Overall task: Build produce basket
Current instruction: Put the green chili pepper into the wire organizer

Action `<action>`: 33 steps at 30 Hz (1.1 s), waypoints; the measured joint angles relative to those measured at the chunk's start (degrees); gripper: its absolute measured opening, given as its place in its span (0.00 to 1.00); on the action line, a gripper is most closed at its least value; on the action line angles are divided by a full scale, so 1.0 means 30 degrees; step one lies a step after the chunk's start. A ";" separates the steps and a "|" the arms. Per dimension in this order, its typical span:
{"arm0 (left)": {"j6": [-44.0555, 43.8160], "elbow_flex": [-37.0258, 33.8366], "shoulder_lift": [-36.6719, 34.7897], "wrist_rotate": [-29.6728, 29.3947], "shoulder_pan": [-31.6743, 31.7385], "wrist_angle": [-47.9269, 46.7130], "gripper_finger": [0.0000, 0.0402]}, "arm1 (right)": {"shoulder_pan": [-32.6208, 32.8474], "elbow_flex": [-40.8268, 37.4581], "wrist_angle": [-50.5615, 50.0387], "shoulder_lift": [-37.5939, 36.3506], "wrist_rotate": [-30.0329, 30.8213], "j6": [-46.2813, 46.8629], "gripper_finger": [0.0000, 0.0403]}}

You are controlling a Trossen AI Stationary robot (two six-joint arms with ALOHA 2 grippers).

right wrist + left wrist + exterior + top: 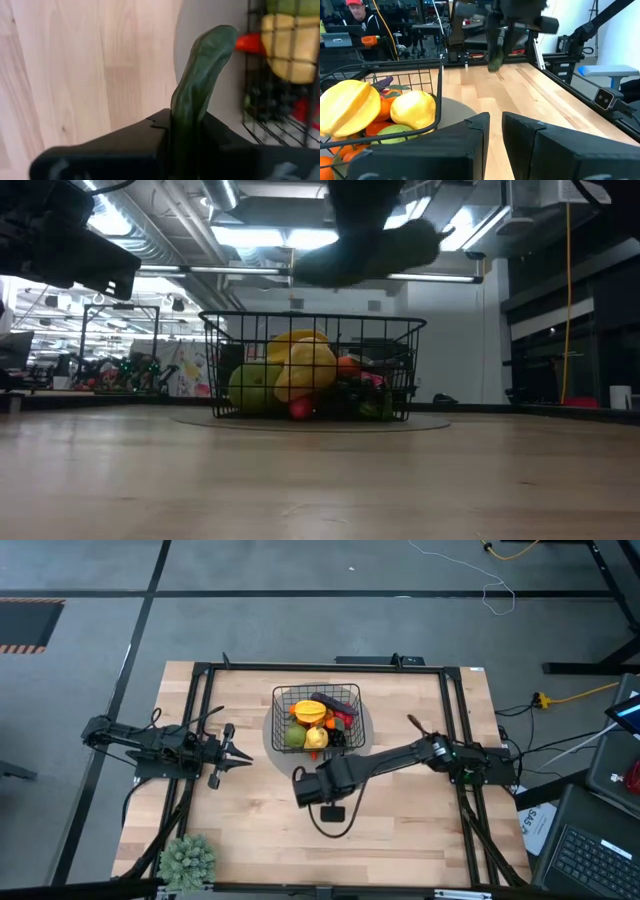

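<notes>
Black wire-mesh rectangular basket (316, 718) on a grey round mat (279, 744), mid-table toward the far edge, holding yellow, orange and green toy produce (309, 724). Right gripper (302, 787), raised just before the basket's near wall, jaws clamped on a dark green cucumber (200, 80); bare wood below. Left gripper (233, 755) beside the basket, fingers slightly parted, empty; spiky pale-green plant (187, 859) at the near left corner.

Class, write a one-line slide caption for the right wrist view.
Right gripper clamps a green cucumber beside the produce-filled basket.

high view looks straight down on the bench (400, 830); low view sits level at its surface; both share the basket (316, 720), at twelve o'clock of centre.
</notes>
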 joint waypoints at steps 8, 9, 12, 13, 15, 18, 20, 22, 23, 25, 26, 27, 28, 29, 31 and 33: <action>0.0000 0.0000 0.0000 0.0006 0.0000 0.0000 0.10 | -0.0175 -0.0002 -0.0923 -0.2099 -0.0017 0.0466 0.11; 0.0000 0.0000 0.0000 0.0000 0.0000 0.0000 0.10 | -0.0176 -0.0008 -0.0929 -0.2407 0.0039 0.0466 0.11; 0.0000 0.0000 0.0000 0.0001 0.0000 0.0000 0.10 | -0.0189 -0.0002 -0.0908 -0.3446 0.0029 0.0440 0.11; 0.0000 0.0000 0.0000 0.0000 0.0000 0.0000 0.10 | -0.0189 -0.0002 -0.0901 -0.3820 0.0035 0.0431 0.11; 0.0000 0.0000 0.0000 0.0000 0.0000 0.0000 0.10 | -0.0182 -0.0002 -0.0904 -0.4596 0.0543 0.0419 0.11; 0.0000 0.0000 0.0000 0.0000 0.0000 0.0000 0.10 | -0.0191 -0.0002 -0.0900 -0.5629 0.1770 0.0421 0.11; 0.0000 0.0000 0.0000 0.0000 0.0000 0.0000 0.10 | -0.0204 -0.0002 -0.0893 -0.6341 0.2692 0.0443 0.11; 0.0000 0.0000 0.0000 0.0000 0.0000 0.0000 0.10 | -0.0197 0.0004 -0.0900 -0.6919 0.4049 0.0468 0.11; 0.0000 0.0000 0.0000 0.0000 0.0000 0.0000 0.10 | -0.0197 0.0006 -0.0893 -0.7171 0.4887 0.0471 0.11; 0.0000 0.0000 0.0000 0.0000 0.0000 0.0000 0.10 | -0.0189 0.0006 -0.0836 -0.7481 0.6859 0.0466 0.11; 0.0000 0.0000 0.0000 0.0000 0.0006 0.0000 0.10 | -0.0189 0.0006 -0.0736 -0.7613 0.7928 0.0470 0.11; 0.0000 0.0000 0.0000 0.0000 0.0000 0.0000 0.10 | -0.0204 0.0006 -0.0680 -0.7692 0.9076 0.0473 0.11; 0.0000 0.0000 0.0000 0.0000 0.0000 0.0000 0.10 | -0.0221 0.0006 -0.0626 -0.7736 1.0163 0.0462 0.11; 0.0000 0.0000 0.0000 0.0000 0.0000 0.0000 0.10 | -0.0265 0.0006 -0.0543 -0.7763 1.1090 0.0399 0.11; 0.0000 0.0000 -0.0001 0.0000 0.0001 0.0000 0.10 | -0.0459 0.0006 -0.0345 -0.7770 1.2533 -0.0071 0.11; 0.0000 0.0000 0.0000 0.0000 0.0000 0.0000 0.10 | -0.0807 0.0006 0.0044 -0.7770 1.3370 -0.0647 0.11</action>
